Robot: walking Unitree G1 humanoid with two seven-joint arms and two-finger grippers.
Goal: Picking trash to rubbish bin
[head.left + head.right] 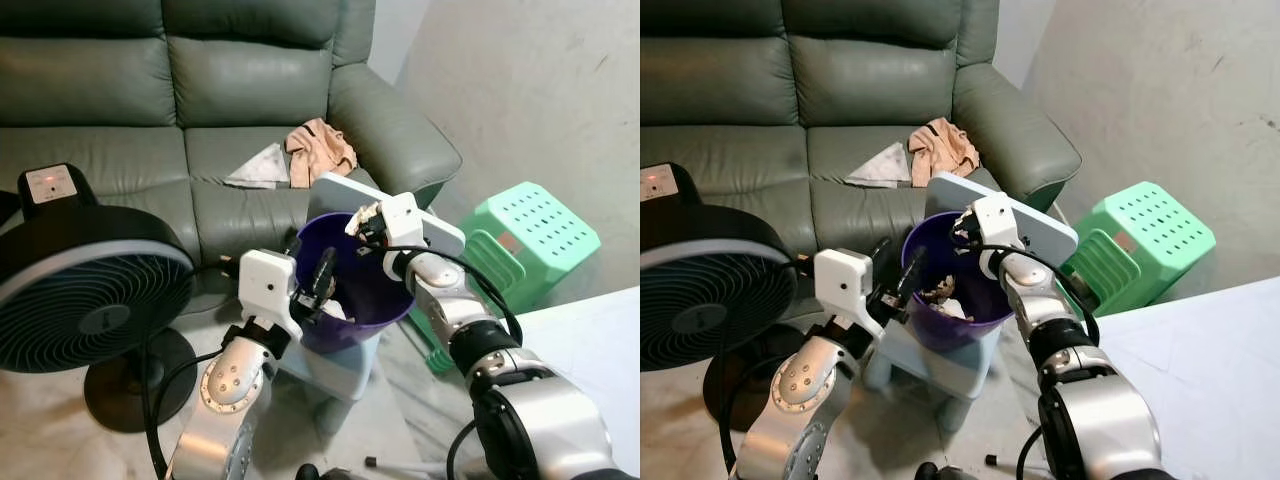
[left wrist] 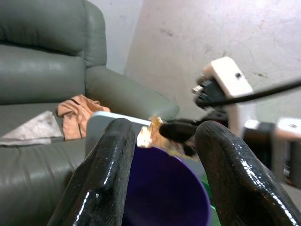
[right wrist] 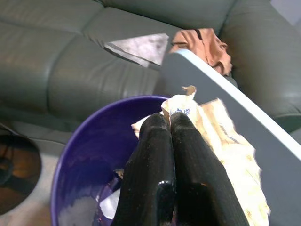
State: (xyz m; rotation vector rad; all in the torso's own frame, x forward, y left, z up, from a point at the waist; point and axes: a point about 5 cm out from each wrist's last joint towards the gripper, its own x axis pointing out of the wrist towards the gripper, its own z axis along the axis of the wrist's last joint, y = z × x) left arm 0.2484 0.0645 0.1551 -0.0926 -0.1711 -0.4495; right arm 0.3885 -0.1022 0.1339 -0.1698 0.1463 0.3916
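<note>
The robot stands before a purple rubbish bin (image 1: pixel 350 290) standing on a small chair, whose pale backrest rises behind the far rim. The right gripper (image 3: pixel 170 129) hangs over the bin's far edge just in front of the backrest, its fingers pressed together on a crumpled yellowish wrapper (image 3: pixel 225 146). That piece of trash is above the opening, not yet inside. Some scraps already lie at the bottom of the bin. The left gripper (image 1: pixel 322 280) reaches in at the near rim, its fingers (image 2: pixel 106 179) spread apart and holding nothing. Behind, on the grey sofa (image 1: pixel 120 90), lie a crumpled beige cloth (image 1: pixel 318 150) and a grey cloth (image 1: pixel 258 168). I judge this to be the drop step. The right fingers need to part so the wrapper falls clear of the rim.
</note>
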